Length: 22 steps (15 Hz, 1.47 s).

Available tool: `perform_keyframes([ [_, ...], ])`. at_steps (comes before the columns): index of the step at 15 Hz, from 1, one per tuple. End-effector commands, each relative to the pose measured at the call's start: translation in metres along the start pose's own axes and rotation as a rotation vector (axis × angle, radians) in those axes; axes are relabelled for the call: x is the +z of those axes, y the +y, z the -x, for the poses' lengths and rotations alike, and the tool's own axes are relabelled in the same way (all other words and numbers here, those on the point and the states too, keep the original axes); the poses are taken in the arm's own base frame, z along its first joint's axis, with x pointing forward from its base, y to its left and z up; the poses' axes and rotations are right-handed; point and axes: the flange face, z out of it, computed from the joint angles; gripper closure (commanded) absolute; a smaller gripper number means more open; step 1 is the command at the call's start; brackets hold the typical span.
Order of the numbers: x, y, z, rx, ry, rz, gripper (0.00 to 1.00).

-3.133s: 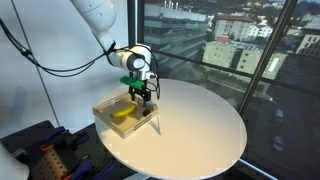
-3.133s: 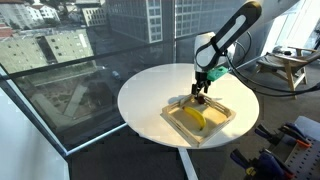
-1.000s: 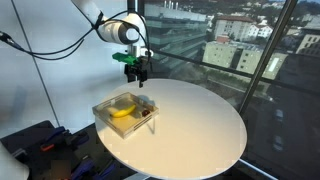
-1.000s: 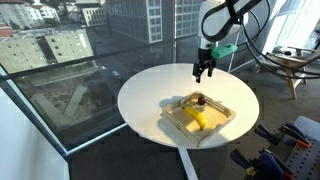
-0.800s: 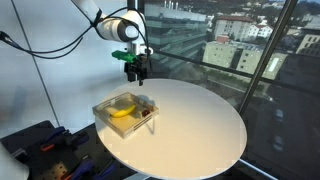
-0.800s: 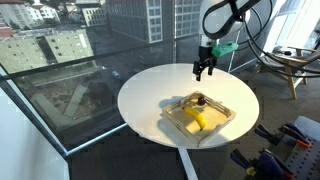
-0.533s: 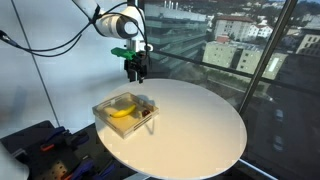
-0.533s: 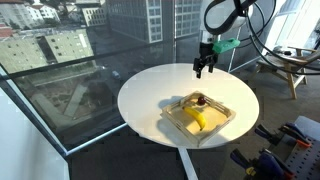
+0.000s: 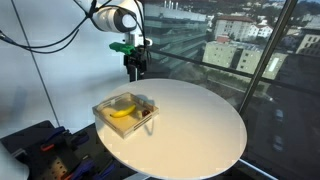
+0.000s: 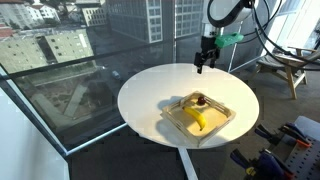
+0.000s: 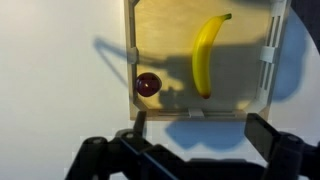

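A shallow light wooden tray (image 9: 103, 108) (image 10: 222, 122) (image 11: 131, 60) sits on the round white table (image 9: 190, 125) (image 10: 150, 90). Inside it lie a yellow banana (image 9: 122, 112) (image 10: 198, 120) (image 11: 205, 55) and a small dark red fruit (image 10: 199, 99) (image 11: 148, 84) near one wall. My gripper (image 9: 134, 72) (image 10: 201, 66) (image 11: 200, 130) hangs high above the table, well clear of the tray, open with nothing between its fingers. In the wrist view the dark fingers (image 11: 266, 133) frame the bottom edge and the tray lies far below.
The table stands beside tall windows (image 9: 250, 50) (image 10: 90, 40) overlooking city buildings. Cables hang from my arm and equipment (image 9: 45, 150) sits beside the table; a wooden armchair stands behind it.
The gripper has risen steadily from just over the tray to high above the table, staying open. The banana and red fruit stay in the tray.
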Motion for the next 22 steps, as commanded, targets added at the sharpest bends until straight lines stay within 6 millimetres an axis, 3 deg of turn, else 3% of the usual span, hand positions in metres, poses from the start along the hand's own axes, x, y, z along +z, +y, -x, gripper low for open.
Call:
perform_keyframes([
  [1,-0.018,0.0,0.009,0.018,0.009,0.014,0.0],
  [22,-0.066,-0.003,0.029,0.034,0.01,-0.018,0.0],
])
